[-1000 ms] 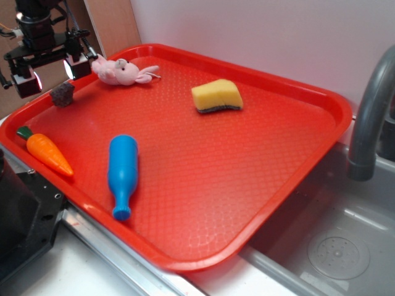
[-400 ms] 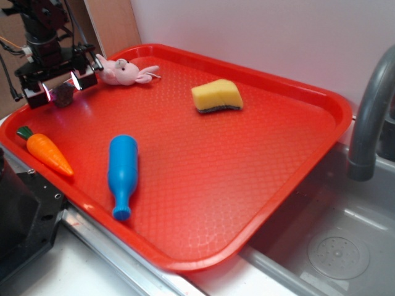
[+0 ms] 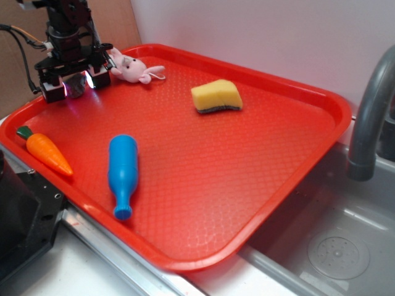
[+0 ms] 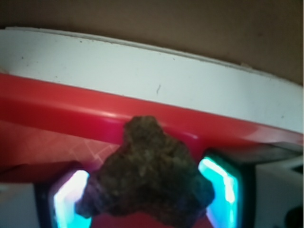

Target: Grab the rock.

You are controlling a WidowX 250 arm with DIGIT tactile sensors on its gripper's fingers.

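In the upper left of the exterior frame, the rock (image 3: 76, 88) is held between the two lit pads of the end effector (image 3: 75, 85), near the rim of the red tray (image 3: 296, 92). Because the pads are pressed on uneven, sloped faces, it is judged that the rock could twist or slip out when it is lifted. In the wrist view the rock (image 4: 149, 175) is seen as a blocky lump with no clear long axis, and its narrow bump is pointed toward the top of the frame.

A kitchen sink setup: a grey faucet (image 3: 370, 117) over a metal sink basin (image 3: 336, 250).

Brown-grey speckled rock (image 4: 149, 178), red tray (image 3: 259, 185) (fine diamond weave), yellow sponge (image 3: 216, 95).
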